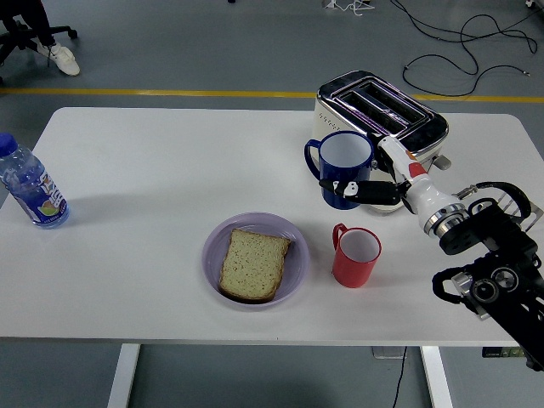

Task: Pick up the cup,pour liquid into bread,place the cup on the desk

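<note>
Right hand (374,183): fingers clamped on the blue cup (342,168), held upright above the table (153,161), in front of the toaster (378,136). Below it, a red cup (355,256) stands just right of the purple plate (214,246) bearing the bread (252,263). Water bottle (30,188) at far left edge.

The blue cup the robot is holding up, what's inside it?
The blue cup sits upright in the right hand. Its inner wall looks pale and bare near the rim; the camera angle hides the bottom, so any liquid there cannot be seen.
</note>
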